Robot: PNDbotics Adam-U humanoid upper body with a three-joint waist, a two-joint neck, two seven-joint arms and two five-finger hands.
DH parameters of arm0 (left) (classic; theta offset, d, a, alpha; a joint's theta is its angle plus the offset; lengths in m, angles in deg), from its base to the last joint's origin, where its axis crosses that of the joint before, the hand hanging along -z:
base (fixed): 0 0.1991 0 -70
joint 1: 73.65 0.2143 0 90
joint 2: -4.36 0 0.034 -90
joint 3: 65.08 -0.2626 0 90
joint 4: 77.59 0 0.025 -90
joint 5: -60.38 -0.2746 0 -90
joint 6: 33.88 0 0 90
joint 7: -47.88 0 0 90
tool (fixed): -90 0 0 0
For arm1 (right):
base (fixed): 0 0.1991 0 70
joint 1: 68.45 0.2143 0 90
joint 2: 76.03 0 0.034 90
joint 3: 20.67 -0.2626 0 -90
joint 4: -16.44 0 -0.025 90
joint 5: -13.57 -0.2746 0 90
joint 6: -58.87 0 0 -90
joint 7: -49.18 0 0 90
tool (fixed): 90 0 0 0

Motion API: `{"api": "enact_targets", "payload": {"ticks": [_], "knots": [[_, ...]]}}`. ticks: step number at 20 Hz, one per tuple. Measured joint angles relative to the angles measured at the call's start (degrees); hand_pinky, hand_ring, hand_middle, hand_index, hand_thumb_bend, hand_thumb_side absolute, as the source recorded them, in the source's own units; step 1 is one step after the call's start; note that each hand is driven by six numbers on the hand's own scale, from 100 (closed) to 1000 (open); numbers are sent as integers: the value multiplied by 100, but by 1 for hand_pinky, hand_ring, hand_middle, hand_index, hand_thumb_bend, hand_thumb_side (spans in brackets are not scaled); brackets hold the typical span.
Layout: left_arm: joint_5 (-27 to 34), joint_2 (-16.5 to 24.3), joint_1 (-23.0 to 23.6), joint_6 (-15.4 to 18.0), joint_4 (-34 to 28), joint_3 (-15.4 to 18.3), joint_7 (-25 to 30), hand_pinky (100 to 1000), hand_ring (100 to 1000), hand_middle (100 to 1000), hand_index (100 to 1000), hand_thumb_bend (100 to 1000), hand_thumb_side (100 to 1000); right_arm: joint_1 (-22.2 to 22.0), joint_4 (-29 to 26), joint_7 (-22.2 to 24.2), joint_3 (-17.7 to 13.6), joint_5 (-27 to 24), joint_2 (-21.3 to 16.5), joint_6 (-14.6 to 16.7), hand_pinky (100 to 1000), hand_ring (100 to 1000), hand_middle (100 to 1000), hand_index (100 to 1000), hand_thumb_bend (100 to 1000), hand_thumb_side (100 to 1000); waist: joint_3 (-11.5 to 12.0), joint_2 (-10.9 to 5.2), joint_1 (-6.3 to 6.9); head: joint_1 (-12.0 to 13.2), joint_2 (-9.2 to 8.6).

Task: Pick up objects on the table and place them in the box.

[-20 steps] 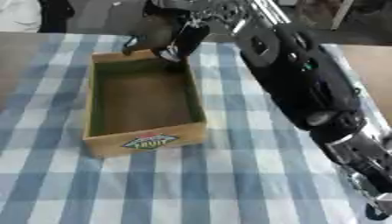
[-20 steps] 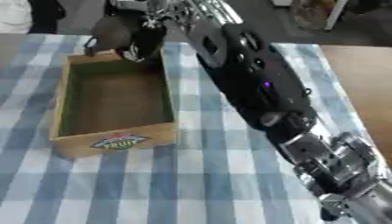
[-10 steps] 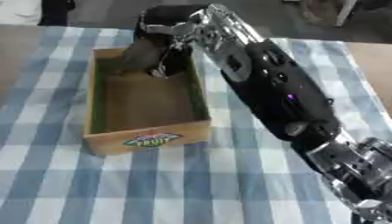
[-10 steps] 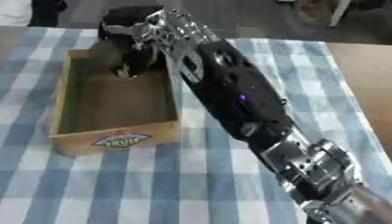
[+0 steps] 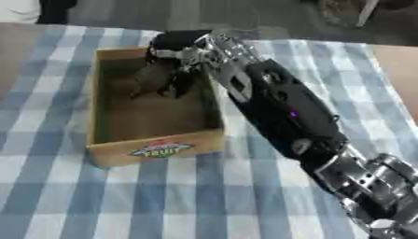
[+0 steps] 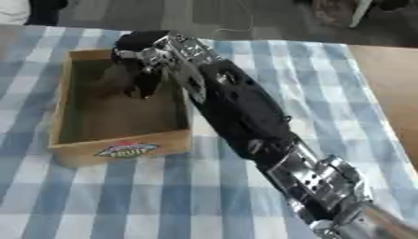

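- Right hand (image 5: 173,56) reaching in from the near right across the table, set over the far end of the box (image 5: 104,145), fingers pointing down inside it
- Fingers (image 5: 181,83) curled round a dark rounded object (image 5: 152,78), held between fingers and thumb; its exact shape too blurred to make out
- Dark rounded object inside the box's walls, toward the far end; cannot tell if touching the floor of the box
- Box made of cardboard, open on top, long side running near to far, standing on the left half of the table; a coloured oval label (image 5: 161,149) on its near wall, lettering not readable with certainty
- Rest of the box floor (image 6: 114,119) nearer the label seen as bare brown
- Right arm (image 5: 282,107), black with silver joints at the wrist and near the lower right corner, lying diagonally just beside the box's right wall and covering much of the cloth there
- Blue and white checked tablecloth (image 5: 204,196) under everything; bare brown table (image 6: 388,79) showing at the far right edge
- Far right corner of the box hidden behind the wrist and hand
- Beyond the far edge of the table, a grey floor and some dark and pale shapes in the corners, too unclear to name
- Left hand not seen in either view
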Motion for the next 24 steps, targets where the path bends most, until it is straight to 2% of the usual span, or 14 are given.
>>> {"api": "enact_targets", "payload": {"ticks": [2, 5, 6, 8, 11, 12, 13, 14, 15, 16, 18, 21, 24], "knots": [[0, 0, -12, -3, 0, 0, -6, 928, 972, 918, 943, 100, 750, 0, 69, 74, 0, -5, 16, 98, 829, 811, 499, 562, 100, 128, 1, 7, -2, -8, 8], [0, 0, -29, -5, 0, 0, -11, 928, 972, 918, 943, 100, 751, -1, 161, 179, -5, -8, 29, 214, 833, 818, 519, 578, 100, 129, 2, 23, -4, -12, 10], [0, 0, -30, -5, 0, 0, -12, 928, 972, 917, 942, 100, 750, -1, 181, 208, -8, -8, 33, 244, 849, 848, 600, 632, 109, 129, 2, 23, -5, -12, 10], [0, 0, -30, -4, 0, 0, -16, 928, 972, 917, 942, 100, 750, -1, 223, 281, -38, -17, 46, 322, 864, 877, 659, 683, 168, 128, 3, 23, -5, -12, 10], [0, 0, -30, -10, 0, 0, -27, 928, 970, 917, 942, 100, 751, 5, 263, 412, -79, -51, 51, 467, 892, 934, 772, 802, 311, 102, 3, 23, -5, -10, 10], [0, 0, -30, -11, 0, 0, -29, 928, 970, 917, 942, 100, 751, 6, 265, 456, -92, -56, 52, 513, 900, 944, 789, 821, 378, 100, 2, 23, -5, -9, 10], [0, 0, -30, -12, 0, 0, -30, 928, 970, 917, 942, 100, 750, 8, 265, 491, -110, -57, 52, 548, 909, 956, 804, 843, 406, 100, 0, 23, -5, -7, 10], [0, 0, -30, -13, 0, 0, -30, 928, 970, 917, 942, 100, 750, 14, 265, 519, -124, -58, 52, 575, 916, 962, 814, 859, 397, 100, -1, 23, -5, -5, 10], [0, 0, -30, -13, 0, 0, -31, 928, 970, 917, 942, 100, 750, 24, 265, 539, -144, -58, 52, 594, 928, 973, 831, 883, 410, 127, -3, 23, -5, -1, 10], [0, 0, -30, -13, 0, 0, -31, 928, 970, 917, 942, 100, 750, 38, 264, 549, -159, -57, 50, 603, 933, 978, 841, 903, 444, 201, -5, 23, -4, 1, 10], [0, 0, -30, -15, 0, 0, -34, 928, 970, 917, 942, 100, 750, 59, 262, 560, -184, -55, 48, 627, 941, 984, 854, 931, 538, 261, -6, 22, -3, 1, 10], [0, 0, -30, -23, 0, 0, -43, 927, 969, 916, 942, 100, 750, 65, 261, 573, -216, -51, 39, 689, 950, 991, 867, 945, 630, 233, -7, 21, -1, 1, 10], [0, 0, -30, -26, 0, 0, -47, 927, 969, 916, 942, 100, 750, 113, 247, 576, -249, -47, 7, 742, 949, 989, 862, 945, 632, 236, -14, 20, 3, 1, 10]]}}
